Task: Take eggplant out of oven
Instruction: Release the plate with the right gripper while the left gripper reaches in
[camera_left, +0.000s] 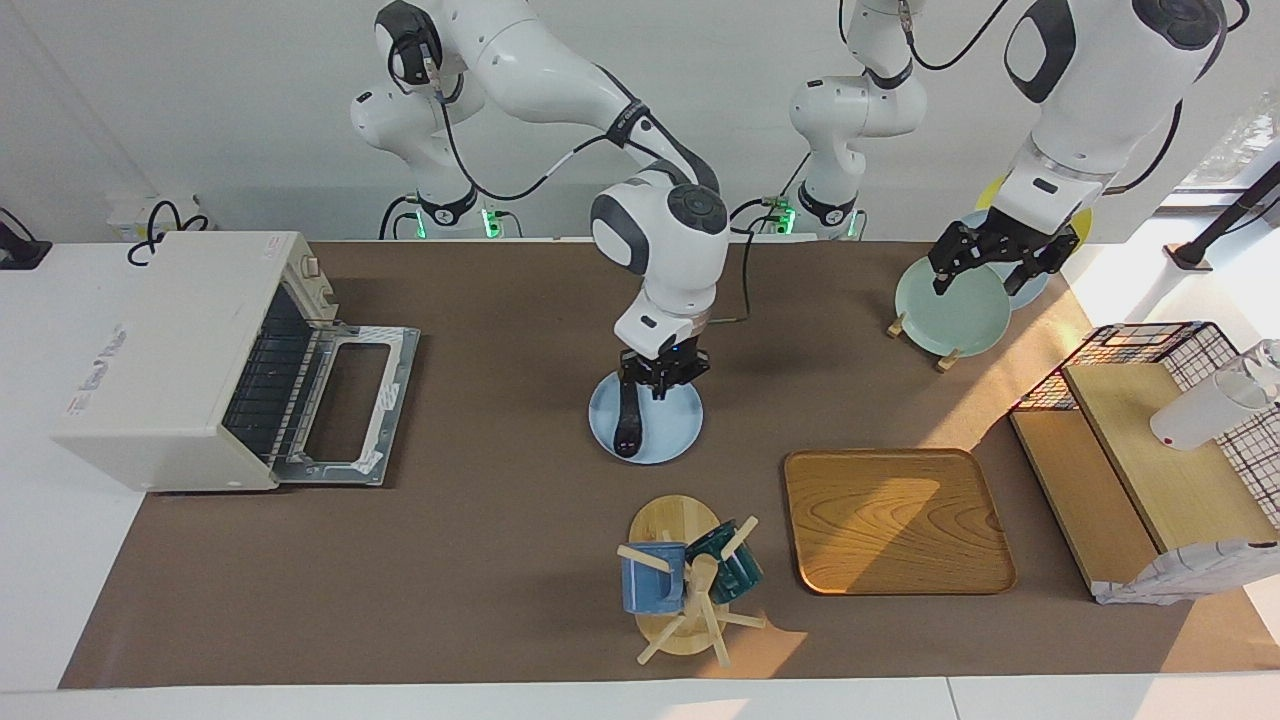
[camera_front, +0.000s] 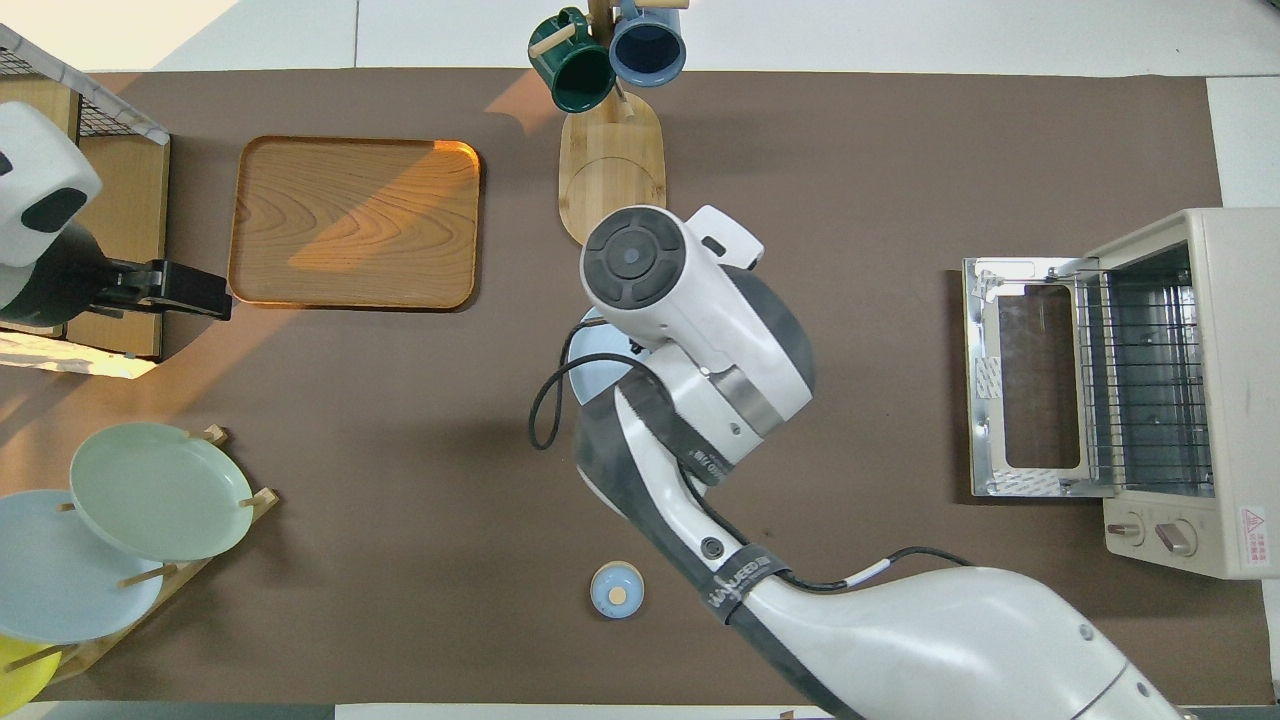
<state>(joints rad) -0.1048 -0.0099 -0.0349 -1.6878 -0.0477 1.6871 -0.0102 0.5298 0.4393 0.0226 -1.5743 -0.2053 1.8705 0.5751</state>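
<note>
The eggplant (camera_left: 628, 422) lies on a light blue plate (camera_left: 672, 432) near the middle of the tabletop (camera_left: 500, 560), well apart from the oven (camera_left: 160, 360), which stands at the right arm's end with its drop-down door (camera_left: 352, 405) lying open and its wire rack bare. The right end effector (camera_left: 657, 385) hangs low over the plate's edge nearer the robots, close above the eggplant's stem end; whether its fingers are spread or closed cannot be told. In the overhead view the arm hides the eggplant. The left end effector (camera_left: 985, 268) waits high over the tabletop near a wooden tray, its fingers spread and holding nothing.
</note>
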